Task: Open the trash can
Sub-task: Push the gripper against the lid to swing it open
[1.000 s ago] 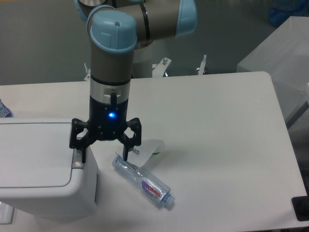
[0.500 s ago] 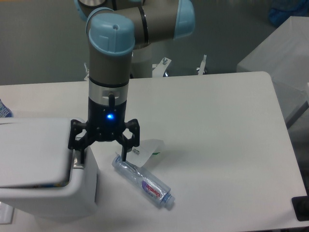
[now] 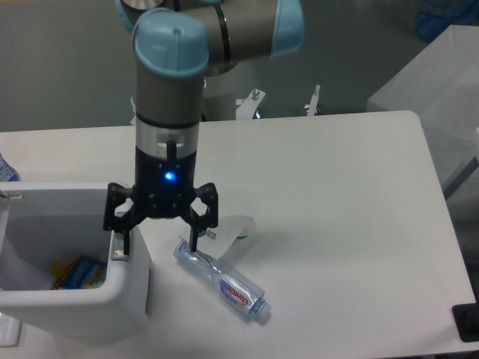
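Trash can, table's front-left corner — lid now swung open, interior exposed; gripper jaws spread over its button — task essentially complete.

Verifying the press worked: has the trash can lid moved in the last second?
Yes. The lid has swung up off the trash can; the bottle lies unchanged.

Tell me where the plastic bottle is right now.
The plastic bottle lies on its side on the white table, low and centre-left in the camera view, just right of the open trash can and below the gripper.
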Robot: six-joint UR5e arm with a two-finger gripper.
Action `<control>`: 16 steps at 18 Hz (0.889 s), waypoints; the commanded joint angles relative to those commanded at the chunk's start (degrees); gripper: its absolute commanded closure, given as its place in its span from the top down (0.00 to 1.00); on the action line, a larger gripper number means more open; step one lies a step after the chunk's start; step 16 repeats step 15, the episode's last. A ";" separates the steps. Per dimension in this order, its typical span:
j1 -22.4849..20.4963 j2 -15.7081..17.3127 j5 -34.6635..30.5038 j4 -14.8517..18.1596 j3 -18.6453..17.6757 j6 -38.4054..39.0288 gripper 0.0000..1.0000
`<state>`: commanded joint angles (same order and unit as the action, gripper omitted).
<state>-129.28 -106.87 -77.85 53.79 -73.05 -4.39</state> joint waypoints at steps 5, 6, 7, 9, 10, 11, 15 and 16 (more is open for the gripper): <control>-4.22 0.18 -6.16 0.79 2.56 -6.06 1.00; -4.83 0.35 -7.74 0.88 2.47 -7.03 1.00; -5.79 0.61 -9.06 1.05 2.12 -8.51 1.00; -6.24 0.62 -10.56 3.41 2.03 -13.33 1.00; -6.24 0.53 -12.05 4.47 1.95 -16.67 1.00; -6.33 0.53 -13.89 5.27 1.77 -20.01 1.00; -7.82 0.62 -15.31 5.98 0.28 -28.47 1.00; -7.82 0.62 -15.31 5.98 0.28 -28.47 1.00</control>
